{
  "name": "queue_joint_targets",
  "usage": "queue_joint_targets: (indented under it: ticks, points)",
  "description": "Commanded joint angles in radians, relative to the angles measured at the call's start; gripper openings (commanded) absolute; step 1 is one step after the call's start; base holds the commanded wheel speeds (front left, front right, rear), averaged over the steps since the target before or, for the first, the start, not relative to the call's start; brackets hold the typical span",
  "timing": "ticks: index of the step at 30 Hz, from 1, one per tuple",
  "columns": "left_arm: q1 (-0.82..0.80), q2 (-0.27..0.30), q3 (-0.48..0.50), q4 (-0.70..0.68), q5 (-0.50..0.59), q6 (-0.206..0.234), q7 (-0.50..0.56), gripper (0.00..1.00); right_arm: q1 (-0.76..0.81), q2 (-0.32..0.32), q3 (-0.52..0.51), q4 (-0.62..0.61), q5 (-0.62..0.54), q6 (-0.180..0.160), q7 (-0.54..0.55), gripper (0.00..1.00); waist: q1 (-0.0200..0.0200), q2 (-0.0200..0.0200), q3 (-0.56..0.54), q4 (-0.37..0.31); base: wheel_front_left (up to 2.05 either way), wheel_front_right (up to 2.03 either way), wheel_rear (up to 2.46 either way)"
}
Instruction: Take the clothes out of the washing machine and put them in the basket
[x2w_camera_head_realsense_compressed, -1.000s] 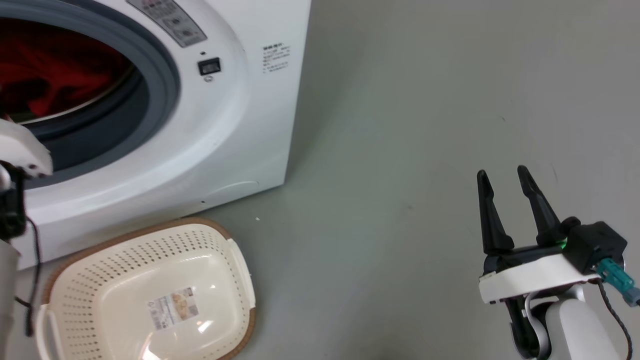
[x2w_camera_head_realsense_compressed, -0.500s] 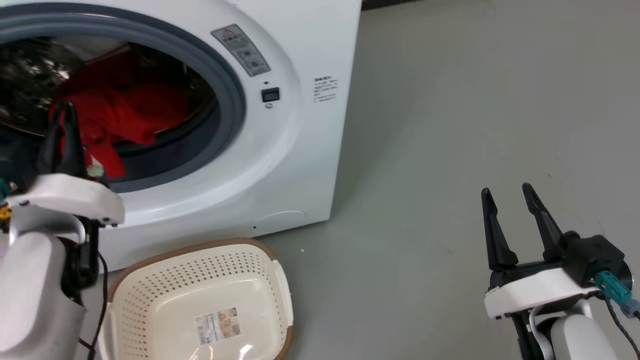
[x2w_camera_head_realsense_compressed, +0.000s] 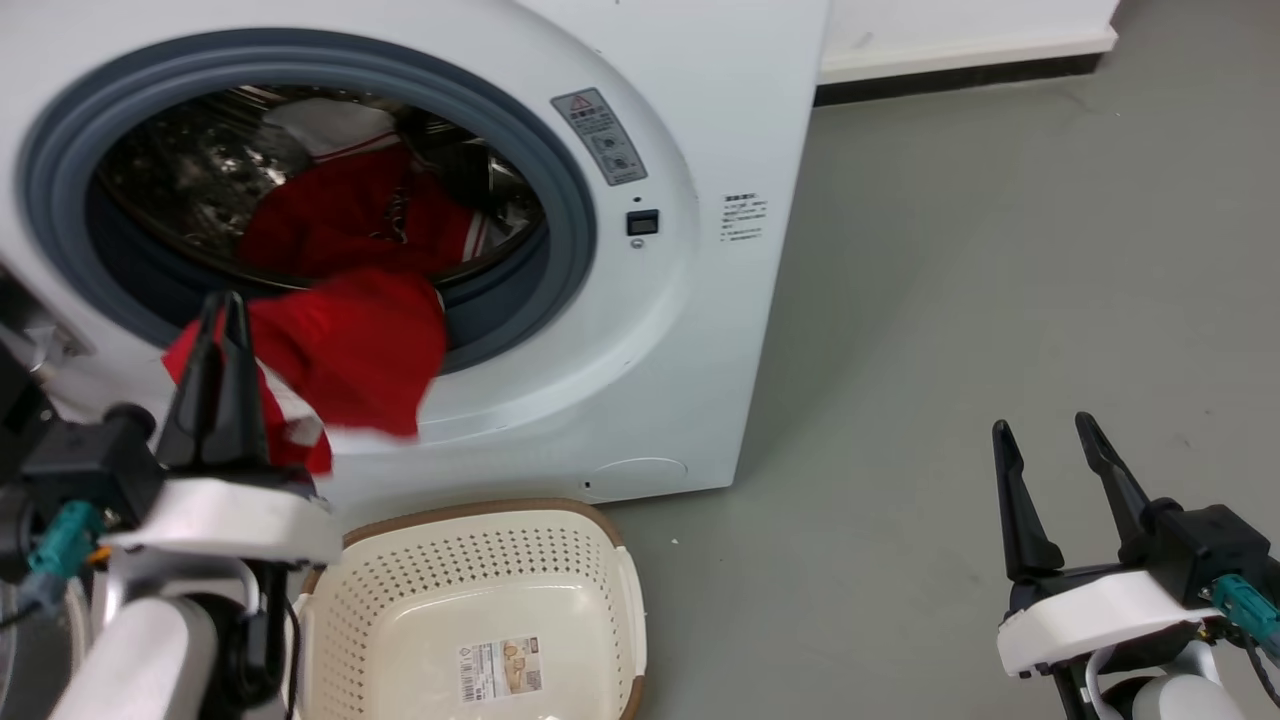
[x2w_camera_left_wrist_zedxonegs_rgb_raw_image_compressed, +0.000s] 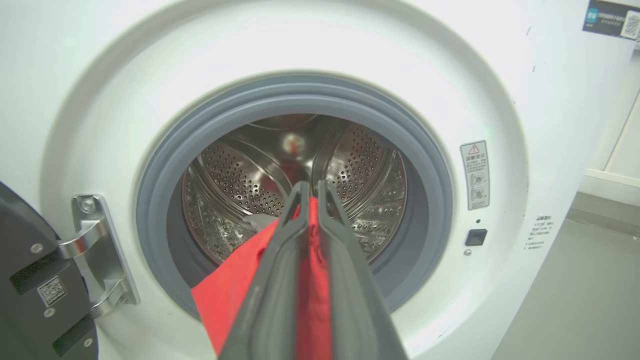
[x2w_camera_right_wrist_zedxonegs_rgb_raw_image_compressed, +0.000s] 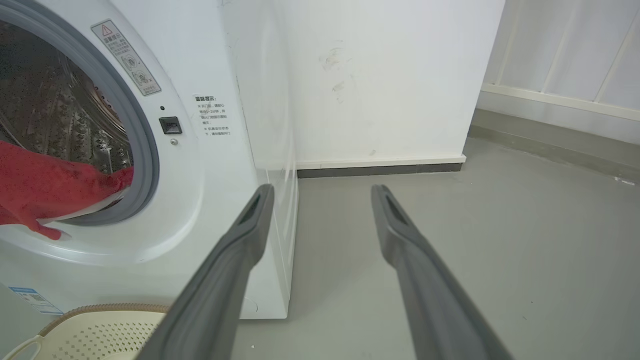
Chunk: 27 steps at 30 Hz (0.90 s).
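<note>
I see a grey sticker (x2w_camera_head_realsense_compressed: 603, 135) with a red warning triangle on the washing machine (x2w_camera_head_realsense_compressed: 690, 330), upper middle of the head view. Its print is too small for me to read. Just right of it a block of black text (x2w_camera_head_realsense_compressed: 744, 217) is illegible. The paper label (x2w_camera_head_realsense_compressed: 500, 668) in the basket (x2w_camera_head_realsense_compressed: 440, 570), bottom centre, is unreadable too.

My head camera looks down on the washer (x2w_camera_head_realsense_compressed: 700, 330) front and basket (x2w_camera_head_realsense_compressed: 450, 570). My left wrist camera faces the porthole (x2w_camera_left_wrist_zedxonegs_rgb_raw_image_compressed: 295, 97) closely; my right wrist camera sees it obliquely, from the right.
</note>
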Motion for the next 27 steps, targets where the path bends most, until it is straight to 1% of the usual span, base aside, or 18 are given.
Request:
queue_joint_targets:
  ticks: [1, 3, 5, 7, 9, 11, 15, 20, 27]
  points:
    - [0.030, -0.011, -0.006, -0.029, 0.007, 0.011, 0.004, 0.00, 0.015, 0.000, -0.002, -0.013, -0.006, -0.001, 0.009, 1.00, 0.0002, 0.0000, -0.009, 0.019, 0.00, 0.00, 0.00]
    - [0.062, -0.018, -0.013, -0.058, 0.007, 0.028, 0.004, 0.00, 0.019, 0.000, -0.003, -0.027, -0.009, -0.001, 0.019, 1.00, 0.0002, 0.0000, -0.007, 0.030, 0.00, 0.00, 0.00]
    - [0.095, -0.038, -0.023, -0.068, -0.004, 0.037, 0.004, 0.00, 0.022, 0.000, -0.007, -0.041, -0.011, -0.001, 0.027, 1.00, 0.0002, 0.0000, -0.001, 0.044, 0.00, 0.00, 0.00]
    - [0.127, -0.052, -0.034, -0.051, -0.012, 0.044, 0.005, 0.00, 0.025, 0.000, -0.004, -0.050, -0.011, -0.001, 0.033, 1.00, 0.0002, 0.0000, 0.005, 0.053, 0.00, 0.00, 0.00]
    - [0.152, -0.079, -0.047, -0.024, -0.028, 0.044, -0.002, 0.00, 0.025, 0.000, -0.002, -0.058, -0.011, -0.001, 0.038, 1.00, 0.0002, 0.0000, 0.014, 0.059, 0.00, 0.00, 0.00]
    - [0.164, -0.088, -0.053, 0.001, -0.036, 0.040, -0.006, 0.00, 0.023, 0.000, -0.003, -0.062, -0.011, -0.001, 0.039, 1.00, 0.0002, 0.0000, 0.020, 0.061, 0.00, 0.00, 0.00]
    - [0.175, -0.139, -0.060, 0.123, -0.081, 0.014, -0.040, 0.00, -0.002, 0.000, 0.006, -0.078, -0.012, -0.001, 0.046, 1.00, 0.0002, 0.0000, 0.061, 0.058, 0.00, 0.00, 0.00]
    - [0.117, -0.188, -0.062, 0.290, -0.108, -0.028, -0.083, 0.00, -0.033, 0.000, 0.011, -0.090, -0.002, -0.001, 0.048, 1.00, 0.0002, 0.0000, 0.140, 0.041, 0.00, 0.00, 0.00]
    - [0.004, -0.224, -0.030, 0.550, -0.115, -0.097, -0.118, 0.00, -0.081, 0.000, 0.020, -0.082, 0.012, -0.001, 0.026, 1.00, 0.0002, 0.0000, 0.252, -0.007, 0.00, 0.00, 0.00]
